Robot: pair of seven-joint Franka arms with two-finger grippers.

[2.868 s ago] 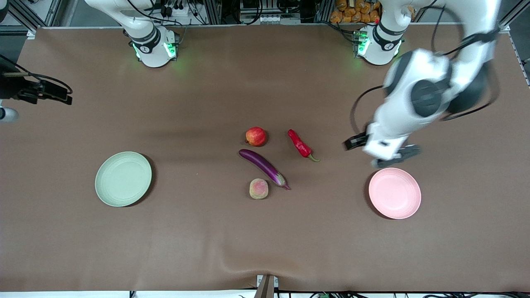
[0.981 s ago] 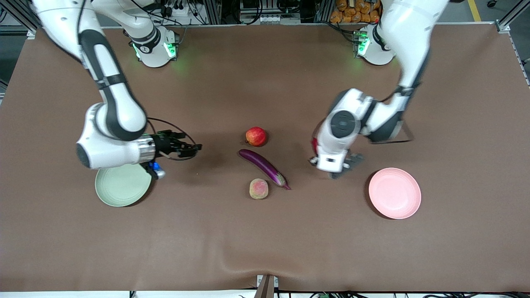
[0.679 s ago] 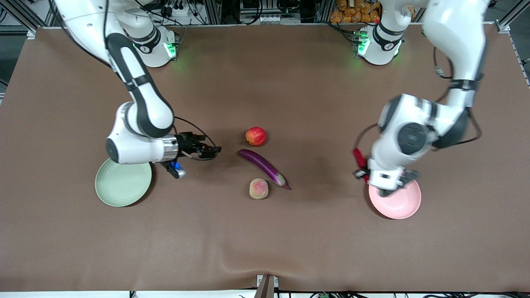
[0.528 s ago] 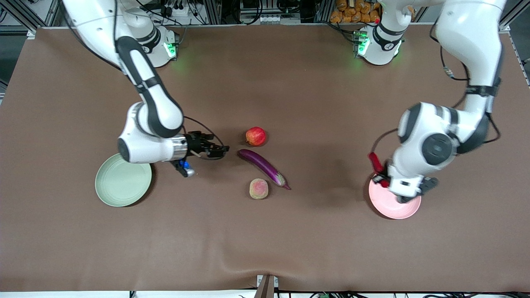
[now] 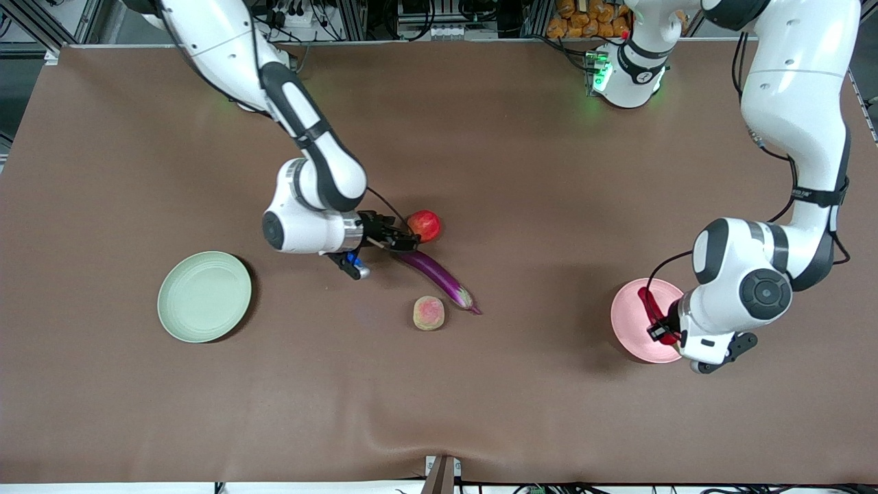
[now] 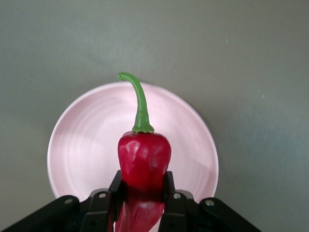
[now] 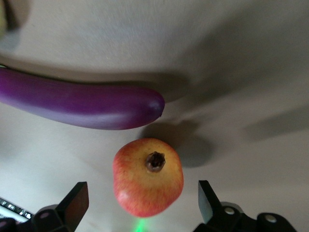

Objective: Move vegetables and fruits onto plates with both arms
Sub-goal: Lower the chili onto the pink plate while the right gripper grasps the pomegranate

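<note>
The chili pepper (image 6: pixel 144 162) sat clamped between my left gripper's (image 6: pixel 143 191) fingers, hanging over the middle of the pink plate (image 5: pixel 627 322) at the left arm's end of the table, its green stem pointing away from my wrist. My right gripper (image 7: pixel 142 203) had its 2 fingers spread wide on either side of the pomegranate (image 7: pixel 148 176), holding nothing. The eggplant (image 5: pixel 436 272) lay just beside that fruit, with the peach (image 5: pixel 429 313) nearer the front camera. The green plate (image 5: pixel 204 296) was bare.

red chili pepper (image 6: pixel 144 159), pink plate (image 6: pixel 82 145), purple eggplant (image 7: pixel 79 104)
</note>
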